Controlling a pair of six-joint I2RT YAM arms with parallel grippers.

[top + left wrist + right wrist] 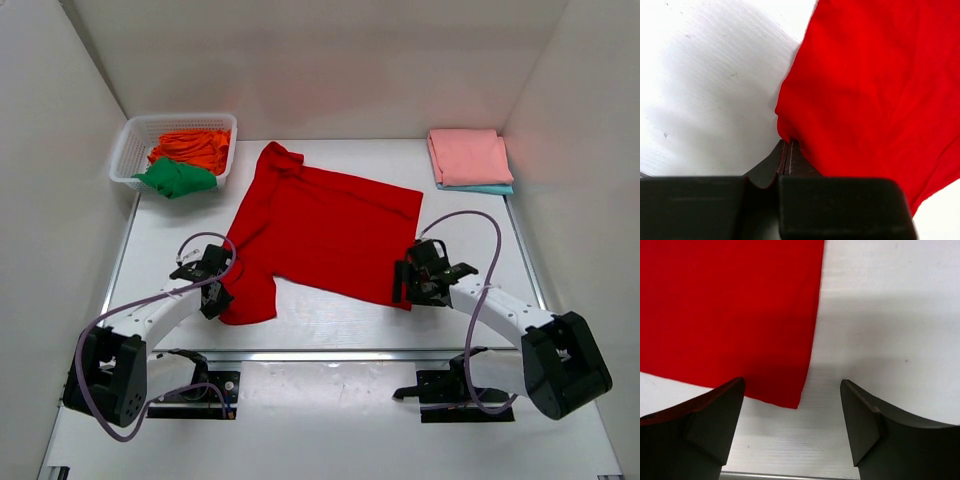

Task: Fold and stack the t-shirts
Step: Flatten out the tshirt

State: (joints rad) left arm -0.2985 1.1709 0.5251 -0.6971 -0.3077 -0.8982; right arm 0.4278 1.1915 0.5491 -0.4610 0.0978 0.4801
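**Red t-shirt spread flat, a pincer at each near corner**

Seen from above, with 12 o'clock at the far wall, a red t-shirt (325, 225) lies open in the middle of the white worktop (330, 325). Its long axis runs roughly from 9 to 3 o'clock, sleeve end at 9 and straight hem at 3. One sleeve hangs toward 7 o'clock.

The left pincer (216, 292) sits at that sleeve. The right pincer (408, 284) sits at the hem's near corner, at 4 o'clock.

The left wrist view shows what the top view hides. The fingers (788, 156) are pressed together, nipping a puckered edge of red cloth. The right wrist view shows that pincer spread wide, holding nothing, with the hem corner between its fingers.

Only the top view shows the rest. A white basket (128, 148) at 10 o'clock holds an orange shirt (196, 146) and a green shirt (176, 178). At 2 o'clock a folded pink shirt (468, 156) rests on a light blue shirt (482, 188).
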